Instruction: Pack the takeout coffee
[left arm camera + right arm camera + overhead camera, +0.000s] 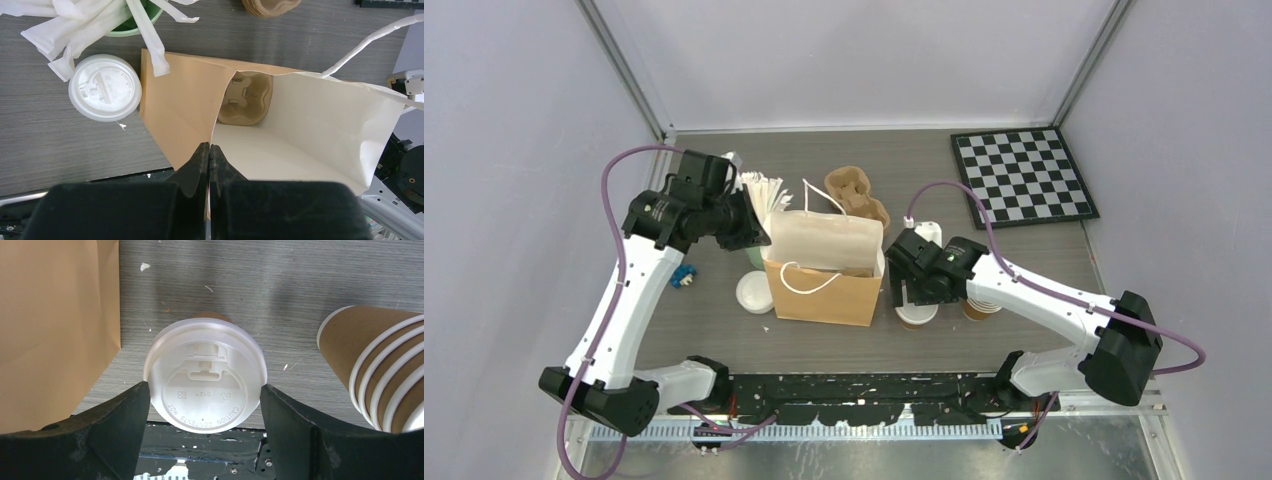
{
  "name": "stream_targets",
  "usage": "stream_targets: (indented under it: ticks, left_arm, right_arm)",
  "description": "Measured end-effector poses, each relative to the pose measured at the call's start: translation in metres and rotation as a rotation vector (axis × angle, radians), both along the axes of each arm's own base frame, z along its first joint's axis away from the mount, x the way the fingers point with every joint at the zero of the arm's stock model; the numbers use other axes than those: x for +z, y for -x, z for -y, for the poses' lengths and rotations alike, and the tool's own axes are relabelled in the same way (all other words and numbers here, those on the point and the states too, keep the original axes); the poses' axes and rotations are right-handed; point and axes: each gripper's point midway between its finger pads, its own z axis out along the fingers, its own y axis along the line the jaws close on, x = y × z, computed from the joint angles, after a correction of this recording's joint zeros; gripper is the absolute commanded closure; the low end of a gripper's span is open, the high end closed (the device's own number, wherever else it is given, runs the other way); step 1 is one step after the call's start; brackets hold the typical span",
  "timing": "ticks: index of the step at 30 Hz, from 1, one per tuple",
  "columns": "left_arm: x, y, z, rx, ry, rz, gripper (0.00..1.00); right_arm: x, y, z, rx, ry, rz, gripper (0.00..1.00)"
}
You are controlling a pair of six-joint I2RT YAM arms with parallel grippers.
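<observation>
The takeout coffee (205, 365), a brown paper cup with a white lid, stands on the table just right of the brown paper bag (824, 290). It also shows in the top view (916, 316). My right gripper (204, 386) is open, its jaws straddling the lid with the tips close to its rim on each side. My left gripper (209, 146) is shut on the bag's (185, 100) top rim and holds the mouth open. A pulp cup carrier (245, 97) lies at the bottom of the bag.
A stack of lidless brown cups (380, 365) stands right of the coffee. A loose white lid (105, 87) and a green cup of wrapped straws (135, 25) sit left of the bag. Pulp carriers (856, 195) and a chessboard (1024, 178) lie behind.
</observation>
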Motion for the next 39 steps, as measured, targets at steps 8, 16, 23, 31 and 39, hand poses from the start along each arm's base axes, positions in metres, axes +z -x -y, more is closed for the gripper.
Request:
stream_targets:
  ticks: [8,16,23,31,39]
  left_arm:
    - [0.001,0.000,0.000,0.001,0.003,0.003,1.00]
    - [0.002,0.001,0.000,0.001,0.006,0.008,1.00]
    - [0.002,0.001,0.000,0.007,0.012,0.008,1.00]
    - [0.002,0.000,0.001,0.015,0.018,0.008,1.00]
    - [0.002,0.001,0.001,0.013,0.020,0.007,1.00]
  right_arm:
    - [0.000,0.000,0.004,-0.014,0.002,0.016,0.20]
    - [0.001,0.002,0.021,-0.062,0.004,0.028,0.13]
    - [0.002,0.002,0.024,-0.065,0.014,0.034,0.12]
    - [0.001,0.002,0.025,-0.059,0.020,0.034,0.12]
    - [0.000,0.001,0.021,-0.053,0.010,0.033,0.12]
